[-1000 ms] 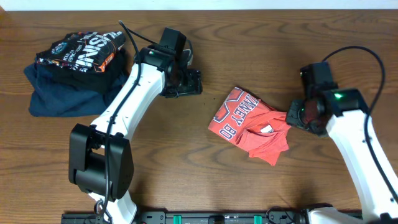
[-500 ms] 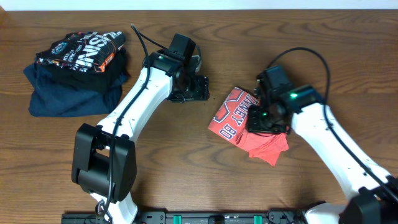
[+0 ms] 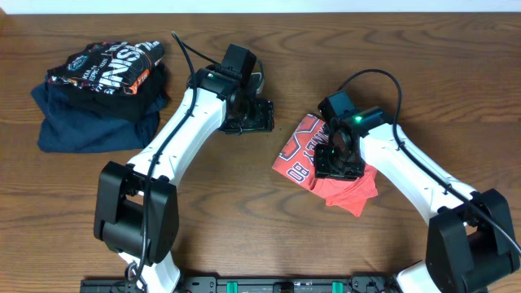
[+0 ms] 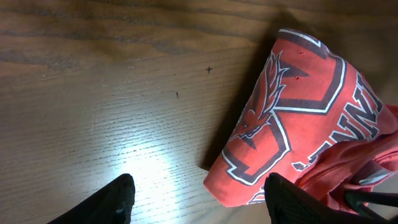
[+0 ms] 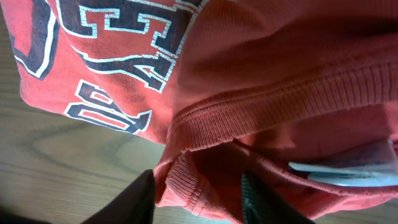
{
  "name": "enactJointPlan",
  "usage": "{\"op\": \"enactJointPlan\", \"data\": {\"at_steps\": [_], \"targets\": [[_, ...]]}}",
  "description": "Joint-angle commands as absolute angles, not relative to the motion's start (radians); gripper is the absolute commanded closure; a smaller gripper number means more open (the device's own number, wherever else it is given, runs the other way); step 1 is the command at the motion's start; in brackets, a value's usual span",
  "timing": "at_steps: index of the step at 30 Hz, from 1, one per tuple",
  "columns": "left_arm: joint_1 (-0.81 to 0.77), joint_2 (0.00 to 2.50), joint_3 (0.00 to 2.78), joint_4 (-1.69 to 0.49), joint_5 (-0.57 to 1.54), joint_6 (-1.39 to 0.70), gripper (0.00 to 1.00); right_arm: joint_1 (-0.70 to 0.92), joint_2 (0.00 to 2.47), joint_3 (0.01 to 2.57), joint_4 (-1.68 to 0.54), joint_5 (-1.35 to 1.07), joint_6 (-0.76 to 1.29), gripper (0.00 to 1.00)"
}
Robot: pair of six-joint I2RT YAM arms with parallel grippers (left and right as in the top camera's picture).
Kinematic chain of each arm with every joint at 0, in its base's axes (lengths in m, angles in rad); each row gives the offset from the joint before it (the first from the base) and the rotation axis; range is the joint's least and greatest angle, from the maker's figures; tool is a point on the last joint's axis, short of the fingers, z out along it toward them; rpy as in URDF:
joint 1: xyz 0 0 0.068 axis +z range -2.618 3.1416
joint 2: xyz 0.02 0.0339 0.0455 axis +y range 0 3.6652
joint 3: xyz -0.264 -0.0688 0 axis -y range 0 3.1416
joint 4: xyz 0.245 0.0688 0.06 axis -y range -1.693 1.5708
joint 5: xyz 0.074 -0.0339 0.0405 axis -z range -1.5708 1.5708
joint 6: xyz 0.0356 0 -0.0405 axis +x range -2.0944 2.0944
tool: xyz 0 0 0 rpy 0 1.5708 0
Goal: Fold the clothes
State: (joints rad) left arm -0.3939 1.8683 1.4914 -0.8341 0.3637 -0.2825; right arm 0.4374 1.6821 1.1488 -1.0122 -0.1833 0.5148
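Observation:
The clothes [image 3: 299,155], a coral-red T-shirt with white-and-dark lettering, lie crumpled on the wooden table right of centre. My right gripper [image 3: 338,159] is down on the shirt's middle. In the right wrist view it [image 5: 196,186] is open, and a fold of the ribbed collar [image 5: 186,180] sits between its two fingers. My left gripper [image 3: 260,115] hovers over bare wood just beyond the shirt's upper left edge. In the left wrist view it [image 4: 199,190] is open and empty, with the printed shirt [image 4: 292,112] ahead on the right.
A black shirt with white and orange print [image 3: 106,69] lies on a navy blue folded garment [image 3: 81,130] at the far left. Bare wood [image 3: 244,203] separates that pile from the red shirt.
My right arm swung in from the shirt's right edge to over its middle and lowered onto the collar. My left gripper shifted slightly toward the shirt, then stayed still.

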Motion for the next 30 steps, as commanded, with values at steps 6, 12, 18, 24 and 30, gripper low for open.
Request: {"op": "enactJointPlan", "data": {"at_steps": [6, 12, 18, 24, 30], "targets": [[-0.392, 1.871, 1.481, -0.837, 0.366, -0.263, 0.32, 0.453, 1.683, 1.142, -1.063, -0.14, 0.514, 0.85], [-0.391, 1.871, 1.481, -0.839, 0.366, -0.263, 0.32, 0.45, 1.683, 1.142, -1.105, -0.101, 0.516, 0.99], [-0.392, 1.871, 1.481, -0.853, 0.366, -0.262, 0.32, 0.398, 1.683, 1.142, -1.251, 0.066, 0.528, 0.99], [-0.392, 1.871, 1.481, -0.853, 0.366, -0.262, 0.32, 0.352, 1.683, 1.142, -1.342, 0.297, 0.586, 0.99], [-0.392, 1.871, 1.481, -0.853, 0.366, -0.263, 0.32, 0.31, 1.683, 1.142, -1.362, 0.321, 0.587, 0.65]]}}
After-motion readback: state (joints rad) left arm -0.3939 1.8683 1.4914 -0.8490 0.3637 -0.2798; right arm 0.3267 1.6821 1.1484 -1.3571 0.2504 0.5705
